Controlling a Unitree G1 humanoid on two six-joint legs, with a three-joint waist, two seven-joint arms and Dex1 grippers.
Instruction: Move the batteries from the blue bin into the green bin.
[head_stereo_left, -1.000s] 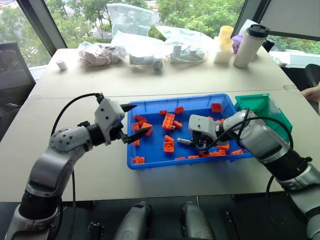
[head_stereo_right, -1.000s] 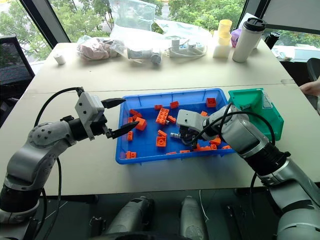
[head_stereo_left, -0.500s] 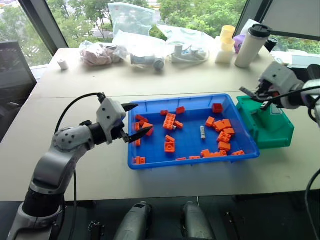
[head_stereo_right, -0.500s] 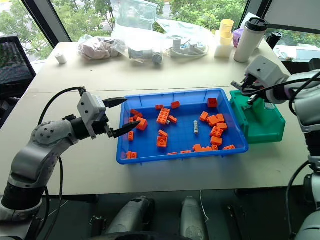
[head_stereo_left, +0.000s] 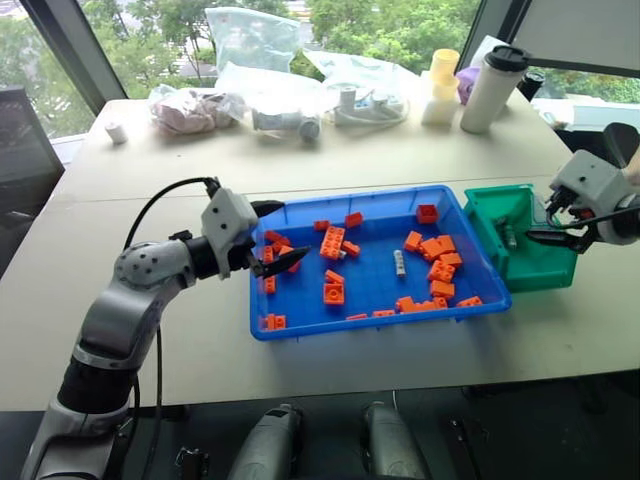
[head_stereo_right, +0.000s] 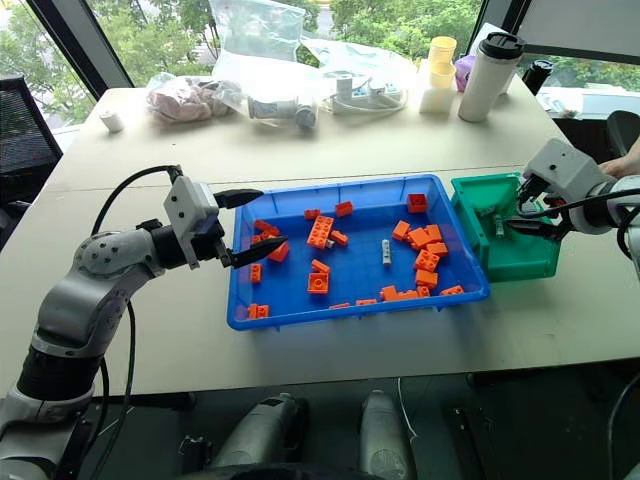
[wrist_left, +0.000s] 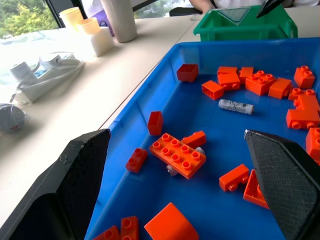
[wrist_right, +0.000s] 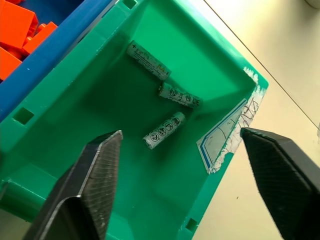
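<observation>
The blue bin (head_stereo_left: 300, 325) sits mid-table, strewn with orange bricks. One of the batteries (head_stereo_left: 399, 263) lies loose near its middle, also seen as a battery (wrist_left: 236, 106) in the left wrist view. The green bin (head_stereo_left: 545, 272) stands against the blue bin's right end, and three batteries (wrist_right: 164, 131) rest on its floor. My right gripper (head_stereo_left: 545, 220) hovers open over the green bin with nothing between its fingers. My left gripper (head_stereo_left: 292, 235) is open and empty, level over the blue bin's left end.
Orange bricks (head_stereo_left: 337, 241) are scattered across the blue bin. Along the table's far side are plastic bags (head_stereo_left: 255, 60), a white tumbler (head_stereo_left: 490, 88), yellow cups (head_stereo_left: 443, 85) and a small white roll (head_stereo_left: 117, 132). A person's hand (head_stereo_right: 625, 165) shows at the right edge.
My right gripper lifted out of the blue bin, swung right over the green bin and opened from shut. The left arm has stayed in place.
</observation>
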